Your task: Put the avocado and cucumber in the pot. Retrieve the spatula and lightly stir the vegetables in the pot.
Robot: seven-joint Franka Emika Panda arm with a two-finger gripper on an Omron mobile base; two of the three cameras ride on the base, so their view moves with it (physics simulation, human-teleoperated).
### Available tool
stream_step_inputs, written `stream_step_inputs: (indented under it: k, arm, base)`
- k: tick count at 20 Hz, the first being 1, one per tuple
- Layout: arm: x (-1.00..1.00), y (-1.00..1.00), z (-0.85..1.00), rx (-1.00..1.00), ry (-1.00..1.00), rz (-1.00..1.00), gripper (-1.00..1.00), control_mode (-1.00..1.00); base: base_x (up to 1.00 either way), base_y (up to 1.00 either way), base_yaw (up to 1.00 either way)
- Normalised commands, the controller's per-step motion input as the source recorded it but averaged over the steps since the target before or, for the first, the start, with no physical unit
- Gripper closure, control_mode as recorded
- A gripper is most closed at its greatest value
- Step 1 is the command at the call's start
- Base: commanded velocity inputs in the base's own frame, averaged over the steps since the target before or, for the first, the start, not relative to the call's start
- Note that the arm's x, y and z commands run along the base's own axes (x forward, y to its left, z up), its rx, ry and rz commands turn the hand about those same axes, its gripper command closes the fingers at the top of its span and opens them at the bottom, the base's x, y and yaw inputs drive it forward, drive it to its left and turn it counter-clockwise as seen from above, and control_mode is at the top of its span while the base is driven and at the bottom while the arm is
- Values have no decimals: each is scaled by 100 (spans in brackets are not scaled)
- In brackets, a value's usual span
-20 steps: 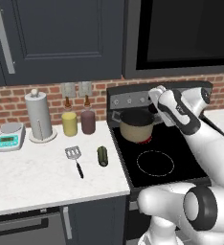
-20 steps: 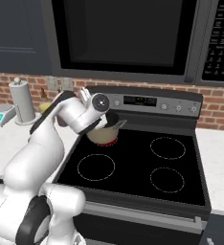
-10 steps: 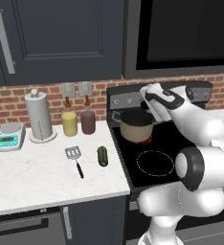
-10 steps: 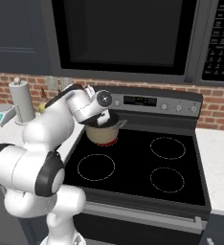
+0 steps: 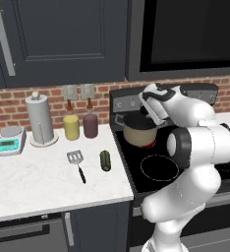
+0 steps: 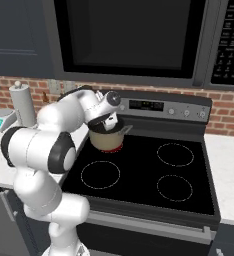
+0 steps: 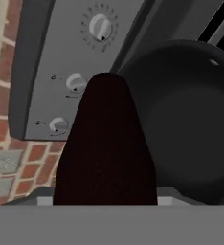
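Avocado (image 7: 104, 148) gripped in the closed gripper (image 5: 147, 112), hanging just above the pot's (image 5: 139, 134) dark mouth. Probably light, firm, smooth-skinned and slippery; best pinched across the widest middle. Farther left on the counter (image 5: 38, 172), cucumber (image 5: 105, 160) beside spatula (image 5: 76, 161).

No legible text, brand, number or sign found. The scale (image 5: 11, 139) has a display panel, unreadable. The stove panel (image 6: 148, 105) carries a lit readout, digits not resolvable. The microwave keypad (image 6: 230, 46) shows pale marks, too small to read. The knobs (image 7: 100, 27) show tick marks only.
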Motion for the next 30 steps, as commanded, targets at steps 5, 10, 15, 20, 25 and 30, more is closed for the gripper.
stream_step_inputs:
  k: [5,10,15,20,25,30]
  arm:
    - [42,0,-33,0,7,0,100,-100]
    - [32,0,-35,0,1,1,100,-100]
    - [22,0,-39,0,0,1,100,-100]
    - [25,0,-37,0,3,1,100,-100]
    - [35,4,-24,0,1,2,100,-100]
    - [34,11,-8,0,0,2,-100,-100]
  base:
    - [0,0,0]
    - [0,0,0]
    - [0,0,0]
    - [0,0,0]
    - [0,0,0]
    - [0,0,0]
